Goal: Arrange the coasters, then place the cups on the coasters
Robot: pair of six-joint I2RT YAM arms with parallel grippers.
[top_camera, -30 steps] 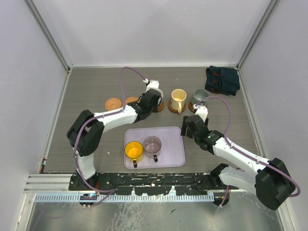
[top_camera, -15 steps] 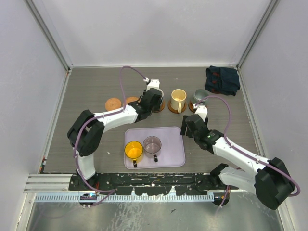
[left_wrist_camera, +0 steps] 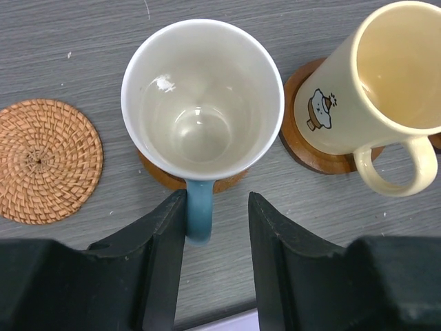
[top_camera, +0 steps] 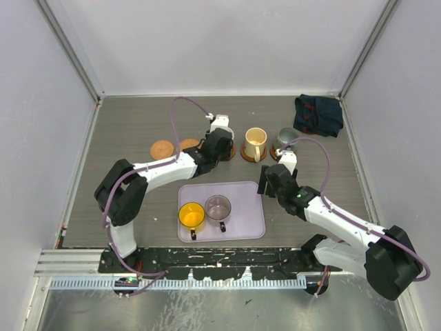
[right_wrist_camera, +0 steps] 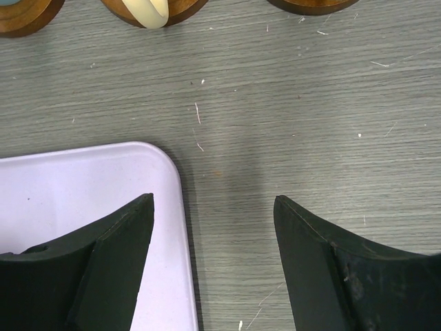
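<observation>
In the overhead view, three cups stand on coasters in a row across the upper middle of the frame: the white-and-blue cup (top_camera: 222, 146) under the left gripper (top_camera: 218, 147), the cream cup (top_camera: 255, 143) to its right, and the metallic cup (top_camera: 284, 141) further right. Two bare coasters (top_camera: 162, 148) lie to the left of the row. The orange cup (top_camera: 191, 216) and the purplish cup (top_camera: 218, 207) sit on the lilac tray (top_camera: 244, 224) at lower centre. The right gripper (top_camera: 271, 181) hangs over the table just off the tray's upper right corner. The left wrist view shows the white-and-blue cup upright on its coaster (left_wrist_camera: 164, 176), which peeks out below the rim. Its blue handle (left_wrist_camera: 199, 217) sits in the gap between jaws that stand part-way apart: the left-hand finger (left_wrist_camera: 165, 238) is at or against the handle and the right-hand one is clear of it. A woven coaster (left_wrist_camera: 48, 162) lies empty at the left of that frame. In the right wrist view the jaws stand wide and hold nothing, over bare table beside the tray's rounded corner. This looks like the letting-go of the third cup. The next move calls for drawing the left gripper off the handle without nudging the cup. One of the tray cups would then go to a bare coaster.
</observation>
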